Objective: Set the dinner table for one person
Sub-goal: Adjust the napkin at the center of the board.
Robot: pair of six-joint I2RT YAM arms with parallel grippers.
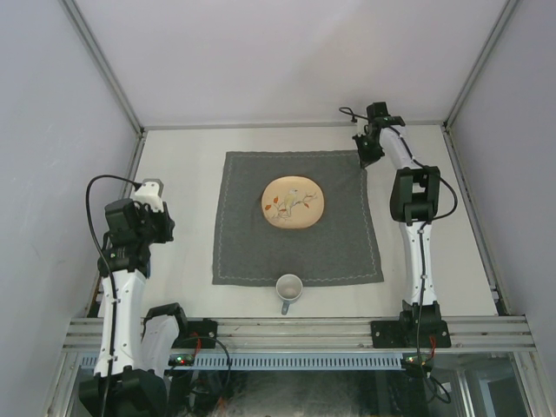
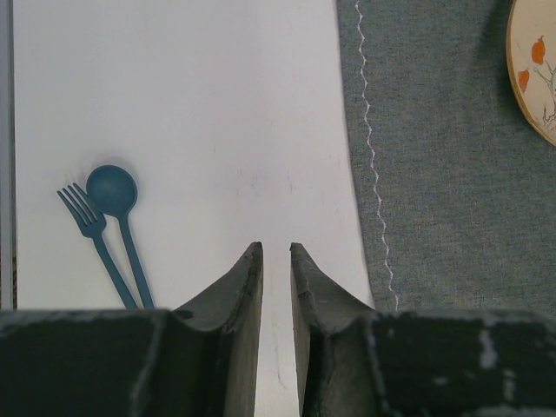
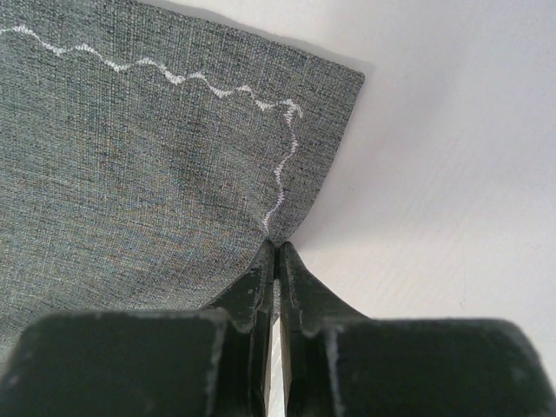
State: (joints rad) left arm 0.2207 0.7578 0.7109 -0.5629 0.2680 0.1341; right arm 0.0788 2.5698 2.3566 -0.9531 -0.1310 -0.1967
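The dinner table (image 1: 182, 165) is off-white with metal rails. A square dark grey stitched cloth (image 1: 295, 252) lies on its middle. A tan plate with a bird painting (image 1: 294, 202) sits on the cloth, and a grey mug (image 1: 288, 287) stands at the cloth's near edge. My right gripper (image 1: 367, 155) is shut on the cloth's far right corner (image 3: 287, 165), pinched between the fingertips (image 3: 278, 245) and slightly lifted. My left gripper (image 1: 143, 217) hovers over bare table left of the cloth, jaws a little apart and empty (image 2: 276, 248). A teal fork (image 2: 87, 217) and teal spoon (image 2: 111, 189) lie to its left.
The metal rail (image 2: 7, 156) runs just left of the fork and spoon. The cloth's stitched left edge (image 2: 373, 174) and the plate's rim (image 2: 537, 78) lie to the right of my left gripper. Grey enclosure walls stand on three sides.
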